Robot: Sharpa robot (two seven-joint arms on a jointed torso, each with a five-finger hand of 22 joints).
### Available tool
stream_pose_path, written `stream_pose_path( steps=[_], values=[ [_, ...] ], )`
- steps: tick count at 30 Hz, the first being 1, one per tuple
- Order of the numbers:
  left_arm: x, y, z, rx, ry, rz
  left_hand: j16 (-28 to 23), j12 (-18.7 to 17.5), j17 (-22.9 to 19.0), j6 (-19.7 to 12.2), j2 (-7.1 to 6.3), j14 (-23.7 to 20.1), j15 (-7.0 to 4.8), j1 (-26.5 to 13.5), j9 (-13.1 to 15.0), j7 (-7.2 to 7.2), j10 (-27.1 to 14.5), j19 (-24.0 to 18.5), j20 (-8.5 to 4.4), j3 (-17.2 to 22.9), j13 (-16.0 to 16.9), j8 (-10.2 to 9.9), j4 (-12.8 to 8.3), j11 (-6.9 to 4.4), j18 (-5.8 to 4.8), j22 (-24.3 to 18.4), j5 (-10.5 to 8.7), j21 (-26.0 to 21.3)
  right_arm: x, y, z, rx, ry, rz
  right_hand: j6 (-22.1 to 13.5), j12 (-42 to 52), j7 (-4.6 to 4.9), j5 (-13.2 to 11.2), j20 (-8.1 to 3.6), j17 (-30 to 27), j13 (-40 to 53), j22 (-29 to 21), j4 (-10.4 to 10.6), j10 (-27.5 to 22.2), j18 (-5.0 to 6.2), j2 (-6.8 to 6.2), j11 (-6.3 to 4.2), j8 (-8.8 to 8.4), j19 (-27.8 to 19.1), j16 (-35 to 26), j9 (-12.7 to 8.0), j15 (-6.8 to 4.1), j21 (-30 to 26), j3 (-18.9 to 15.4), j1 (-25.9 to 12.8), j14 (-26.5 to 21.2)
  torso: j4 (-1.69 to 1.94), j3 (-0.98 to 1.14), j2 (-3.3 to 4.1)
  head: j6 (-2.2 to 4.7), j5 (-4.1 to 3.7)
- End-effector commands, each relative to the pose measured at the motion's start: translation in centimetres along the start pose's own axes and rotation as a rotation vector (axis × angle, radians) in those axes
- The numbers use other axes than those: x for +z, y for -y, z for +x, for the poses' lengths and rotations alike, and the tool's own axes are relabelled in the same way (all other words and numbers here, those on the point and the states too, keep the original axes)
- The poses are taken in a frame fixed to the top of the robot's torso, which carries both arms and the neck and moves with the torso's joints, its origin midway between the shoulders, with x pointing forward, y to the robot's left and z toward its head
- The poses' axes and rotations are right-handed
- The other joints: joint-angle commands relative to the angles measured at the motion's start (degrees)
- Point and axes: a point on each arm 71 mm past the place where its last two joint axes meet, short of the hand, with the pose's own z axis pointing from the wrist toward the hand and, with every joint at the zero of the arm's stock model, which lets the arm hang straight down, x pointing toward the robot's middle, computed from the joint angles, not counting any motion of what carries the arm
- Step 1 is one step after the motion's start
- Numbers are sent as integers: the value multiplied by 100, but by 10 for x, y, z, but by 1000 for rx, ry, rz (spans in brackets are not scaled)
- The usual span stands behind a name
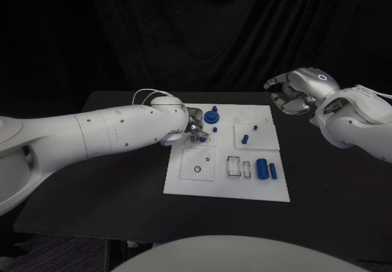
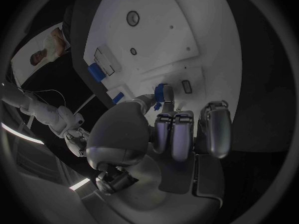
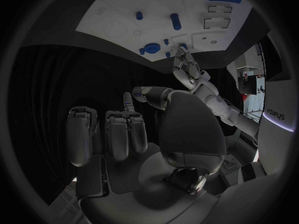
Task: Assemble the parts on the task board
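Task board (image 1: 229, 187): a white plate lying flat in the middle of the black tabletop (image 1: 90, 198), long side running from the near edge toward the far edge.
Left hand (image 1: 192, 127): reaches over the board's far left corner, fingers (image 2: 163, 100) pointed down at a small square recess. A small blue part (image 2: 160, 91) sits between thumb and fingertip, pinched, above the board surface.
Right hand (image 1: 292, 90): raised above the tabletop beyond the board's far right corner, well apart from the board. Its fingers (image 3: 118, 134) are curled in toward the palm, narrow, with nothing between them.
Blue knob part (image 1: 212, 117): stands upright near the board's far edge, just beside the left hand's fingers, on the side toward the board's middle.
Small blue pegs: one (image 1: 214, 129) just nearer than the knob, close to the left fingers; one (image 1: 245, 137) upright toward the board's middle; one (image 1: 255, 127) closer to the far right corner.
Blue cylinder (image 1: 262, 168): lies on its side near the board's right edge, on the near half, with a thinner blue bar (image 1: 273, 170) just beside it on the edge side. Both are well apart from either hand.
Slots (image 1: 234, 166): dark-outlined rectangular openings just beside the cylinder, toward the board's middle.
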Motion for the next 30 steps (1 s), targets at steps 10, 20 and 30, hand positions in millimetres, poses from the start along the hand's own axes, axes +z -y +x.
stream_pose_path(
  steps=[10, 20, 30],
  values=[
    [-4, -1, 0, -19, 32, -2, 15, 16, 1508, 87, -46, 595, 29, -66, 37, -29, 606, -29, 1, 227, 1495, -33, -63, 19, 25, 131, -23, -34, -1, 2, 2, -2, -13, 21, -45, 15, 16, -25, 26, 1510, 1510, 1327, -38, 597, 47, 31, -14, -7, 302, 17, -8, 54, -45, -2, -67, 600, 32, -5, 7, 0, 34],
    [-6, -3, -4, -59, 107, -21, 15, 16, 1508, 117, -29, 595, 27, -112, 76, -28, 606, -4, 0, 325, 1495, -30, -62, 19, 17, 168, -11, -15, -2, 2, 3, -2, -20, 25, -45, 15, 17, -25, 27, 1510, 1510, 1325, -44, 597, 49, 37, -13, -7, 299, 17, -8, 55, -50, 4, -70, 600, 9, -9, 19, 0, 36],
    [-8, -5, -4, -75, 133, -36, 15, 16, 1508, 143, -54, 595, 15, -186, 120, -35, 606, 7, -10, 410, 1495, -35, -73, 8, 18, 171, -4, -21, -1, 2, 3, -1, -26, 30, -47, 15, 16, -26, 28, 1510, 1510, 1323, -52, 597, 51, 38, -12, -7, 294, 17, -9, 57, -58, 8, -75, 600, -10, -9, 31, 0, 76]
  ],
)
